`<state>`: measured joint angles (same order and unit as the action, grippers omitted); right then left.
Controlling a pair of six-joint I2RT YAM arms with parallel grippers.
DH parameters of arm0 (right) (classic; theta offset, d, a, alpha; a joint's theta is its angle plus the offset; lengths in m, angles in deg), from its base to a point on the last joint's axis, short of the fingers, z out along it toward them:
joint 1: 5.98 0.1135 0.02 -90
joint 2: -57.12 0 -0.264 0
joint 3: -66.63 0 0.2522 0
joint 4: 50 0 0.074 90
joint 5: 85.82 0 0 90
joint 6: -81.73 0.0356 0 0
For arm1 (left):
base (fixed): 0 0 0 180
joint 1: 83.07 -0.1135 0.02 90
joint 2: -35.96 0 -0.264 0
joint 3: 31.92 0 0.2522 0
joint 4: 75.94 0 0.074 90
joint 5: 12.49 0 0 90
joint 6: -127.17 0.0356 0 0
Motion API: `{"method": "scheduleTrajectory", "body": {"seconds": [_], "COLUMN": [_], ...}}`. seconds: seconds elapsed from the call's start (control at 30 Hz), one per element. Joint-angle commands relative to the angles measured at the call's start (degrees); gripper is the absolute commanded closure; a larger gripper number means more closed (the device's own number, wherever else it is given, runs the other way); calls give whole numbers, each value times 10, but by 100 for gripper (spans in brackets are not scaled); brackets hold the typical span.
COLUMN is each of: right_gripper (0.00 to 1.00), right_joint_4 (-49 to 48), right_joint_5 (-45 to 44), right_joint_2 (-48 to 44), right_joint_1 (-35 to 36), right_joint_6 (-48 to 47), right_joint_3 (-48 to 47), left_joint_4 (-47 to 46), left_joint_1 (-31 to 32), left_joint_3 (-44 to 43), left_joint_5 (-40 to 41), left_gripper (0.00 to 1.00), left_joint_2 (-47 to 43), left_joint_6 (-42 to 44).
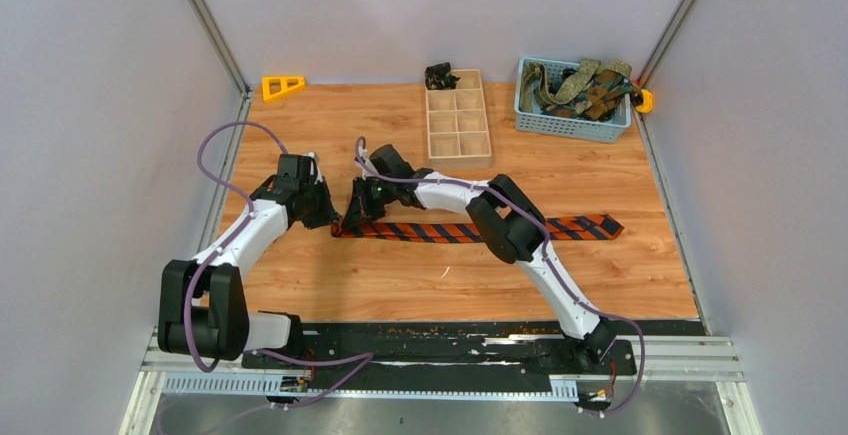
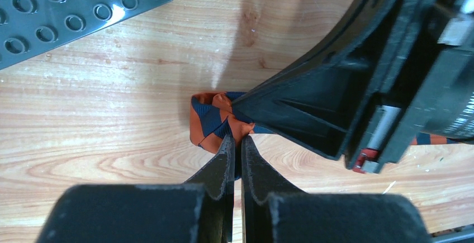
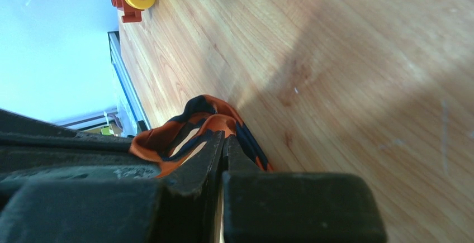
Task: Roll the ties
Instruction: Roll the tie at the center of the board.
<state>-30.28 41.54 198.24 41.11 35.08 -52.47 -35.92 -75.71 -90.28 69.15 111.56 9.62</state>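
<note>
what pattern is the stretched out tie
The tie has orange and navy diagonal stripes; top view best.

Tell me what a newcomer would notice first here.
An orange and navy striped tie lies across the middle of the table. The left gripper pinches its bunched left end, the shut right gripper pushed into the same bunch. A blue basket of more ties sits at the far right corner.

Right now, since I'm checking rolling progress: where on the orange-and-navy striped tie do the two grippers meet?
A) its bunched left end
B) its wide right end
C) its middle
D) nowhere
A: the left gripper and the right gripper both pinch the striped tie at its bunched left end; the rest lies stretched out to the right.
</note>
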Motion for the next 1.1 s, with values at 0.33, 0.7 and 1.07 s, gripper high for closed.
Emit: {"method": "scheduleTrajectory", "body": {"seconds": [0.33, 0.7, 1.07], "right_gripper": [100, 100, 100], "right_joint_4": [-1, 6, -7], "right_joint_5": [-7, -1, 18], "right_joint_2": [-80, 8, 42], "right_joint_1": [8, 27, 26], "right_joint_6": [-34, -19, 0], "right_joint_3": [57, -42, -98], "left_joint_4": [-9, 0, 5], "left_joint_1": [6, 6, 6], "left_joint_3": [-22, -22, -24], "left_joint_5": [16, 16, 15], "left_gripper": [100, 100, 100], "left_joint_2": [-14, -22, -24], "left_joint_6": [6, 11, 15]}}
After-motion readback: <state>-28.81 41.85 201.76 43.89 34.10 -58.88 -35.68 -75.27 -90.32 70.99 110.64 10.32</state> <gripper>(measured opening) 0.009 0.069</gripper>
